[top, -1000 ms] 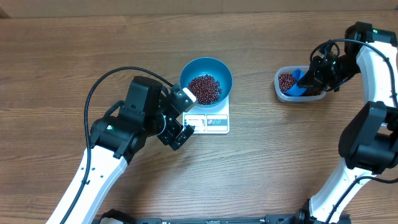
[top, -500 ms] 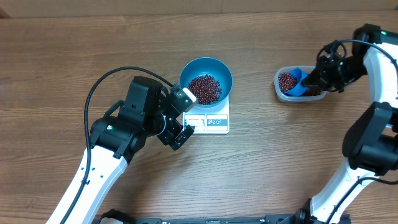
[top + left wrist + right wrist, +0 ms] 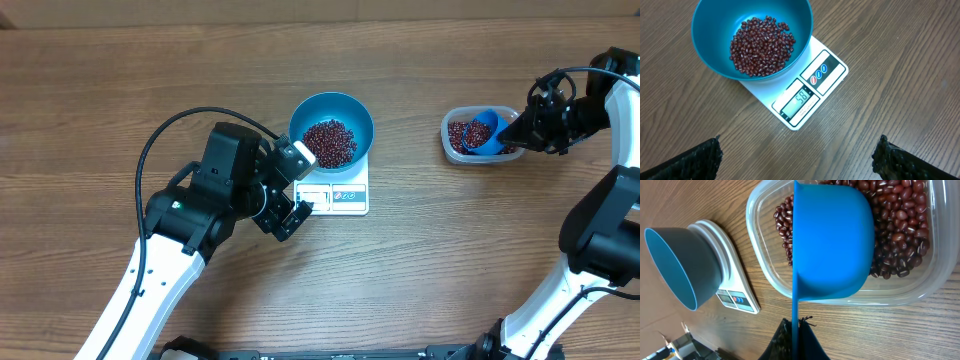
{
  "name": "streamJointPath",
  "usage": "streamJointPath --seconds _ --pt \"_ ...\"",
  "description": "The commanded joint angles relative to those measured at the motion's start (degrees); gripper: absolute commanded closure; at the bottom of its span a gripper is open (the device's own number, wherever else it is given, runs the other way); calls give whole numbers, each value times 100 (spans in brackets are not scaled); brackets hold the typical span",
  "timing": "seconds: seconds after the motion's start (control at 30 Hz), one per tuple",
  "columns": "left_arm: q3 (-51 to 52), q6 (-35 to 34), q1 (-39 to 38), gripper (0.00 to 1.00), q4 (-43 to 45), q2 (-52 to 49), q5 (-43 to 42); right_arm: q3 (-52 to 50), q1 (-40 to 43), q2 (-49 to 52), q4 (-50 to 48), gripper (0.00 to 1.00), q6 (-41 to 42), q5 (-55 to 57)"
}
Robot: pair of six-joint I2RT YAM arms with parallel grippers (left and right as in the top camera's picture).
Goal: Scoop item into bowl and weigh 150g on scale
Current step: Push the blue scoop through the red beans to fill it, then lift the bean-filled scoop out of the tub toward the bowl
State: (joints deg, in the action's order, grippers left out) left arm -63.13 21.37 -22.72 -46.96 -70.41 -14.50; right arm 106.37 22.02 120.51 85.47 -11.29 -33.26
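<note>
Now scooping: right jaws pinch the scoop [image 3: 832, 245] in the tub [image 3: 757, 255], seemingly loaded; left jaws gape empty. Next: level carry to bowl [image 3: 330, 105].

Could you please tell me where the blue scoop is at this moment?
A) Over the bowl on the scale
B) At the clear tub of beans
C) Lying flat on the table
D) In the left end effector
B: the blue scoop sits within the clear plastic tub rim, over its beans, well away from the scale.
</note>
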Motion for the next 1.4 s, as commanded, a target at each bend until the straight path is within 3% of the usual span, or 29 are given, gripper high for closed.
streamJointPath --seconds 0.0,0.37,0.83,1.37 --pt "-35 -39 31 1 7 2 9 -24 -7 11 -11 96 -120 -162" --pt "-35 -39 31 1 4 2 9 -24 -7 11 -118 96 -120 -1104" --pt "-35 -39 31 1 7 2 9 -22 122 11 -138 96 -157 -1432" --pt "-35 -39 31 0 7 2 9 -11 372 2 22 96 -597 -3086"
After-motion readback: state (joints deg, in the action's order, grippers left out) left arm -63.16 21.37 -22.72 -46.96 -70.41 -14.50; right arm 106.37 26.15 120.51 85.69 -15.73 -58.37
